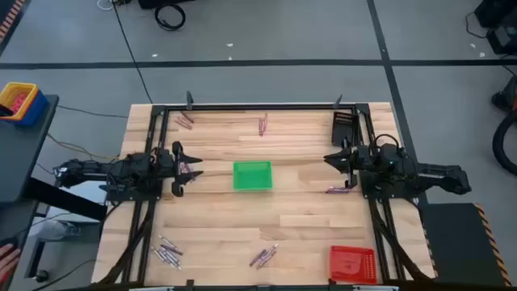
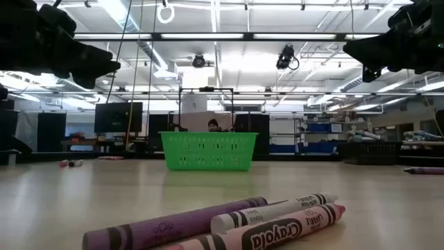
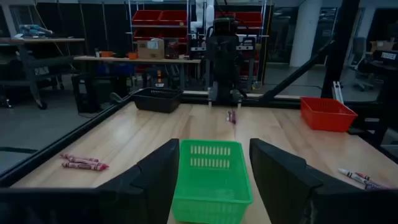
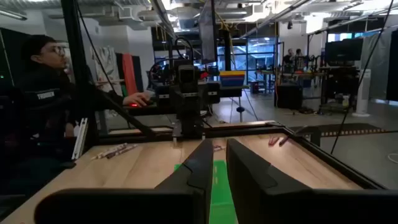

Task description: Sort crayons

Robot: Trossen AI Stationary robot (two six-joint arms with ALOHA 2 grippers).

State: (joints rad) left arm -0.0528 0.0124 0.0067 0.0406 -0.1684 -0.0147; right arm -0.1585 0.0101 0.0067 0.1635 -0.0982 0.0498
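Observation:
Small clusters of crayons lie flat on the wooden table: at the far left (image 1: 186, 120), the far middle (image 1: 262, 124), beside my left gripper (image 1: 191, 170), beside my right gripper (image 1: 338, 190), at the near left (image 1: 168, 252) and the near middle (image 1: 262, 257). The near-middle ones, purple, white and pink, fill the foreground of the low view (image 2: 229, 222). My left gripper (image 1: 179, 169) hovers left of the green tray (image 1: 252, 175), open and empty. My right gripper (image 1: 342, 162) hovers right of the tray, empty, with only a narrow gap between its fingers (image 4: 220, 149).
The green tray stands at the table's middle (image 3: 211, 177), a red tray (image 1: 352, 263) at the near right corner, a dark tray (image 1: 346, 125) at the far right corner. A blue and yellow bin (image 1: 18, 101) sits off the table's left. A person (image 4: 43, 93) sits beyond the left arm.

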